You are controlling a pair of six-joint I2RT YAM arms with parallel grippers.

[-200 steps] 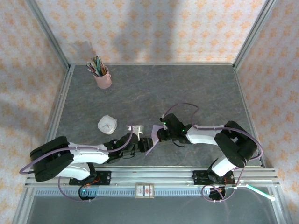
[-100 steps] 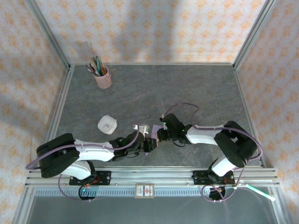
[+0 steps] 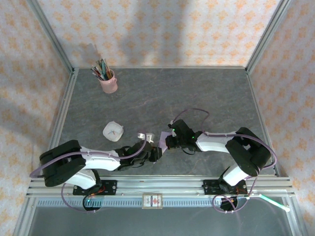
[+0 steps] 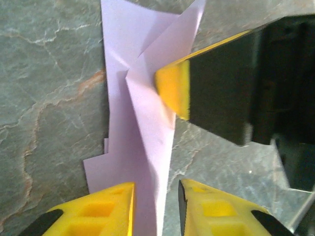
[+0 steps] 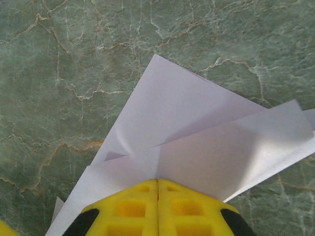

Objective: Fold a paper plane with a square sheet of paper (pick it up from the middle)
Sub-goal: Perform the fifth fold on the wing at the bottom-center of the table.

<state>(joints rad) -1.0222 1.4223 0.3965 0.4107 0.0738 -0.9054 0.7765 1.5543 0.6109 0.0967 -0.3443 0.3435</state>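
- Two arms lie low over the near edge of the table (image 3: pixel 206 93). The left arm (image 3: pixel 93 162) reaches right and the right arm (image 3: pixel 216 142) reaches left, so the wrists nearly meet at the near middle.
- Left gripper (image 4: pixel 156 189): the jaws stand apart and straddle a raised fold of the paper (image 4: pixel 147 132). A strip of table shows between the fold and one finger, so nothing is clamped.
- Right gripper (image 5: pixel 157 184): the fingers are pressed together, pushing down on top of the paper.
- One paper, between the two grippers and lying partly on the table. It is plain lavender and folded into overlapping pointed flaps with sharp creases. From the right fingers, two triangular layers fan outward.
- One small white round object (image 3: pixel 112 131) sits farther back on the left.
- One pink cup (image 3: pixel 108 82) holding pens stands at the far left corner.
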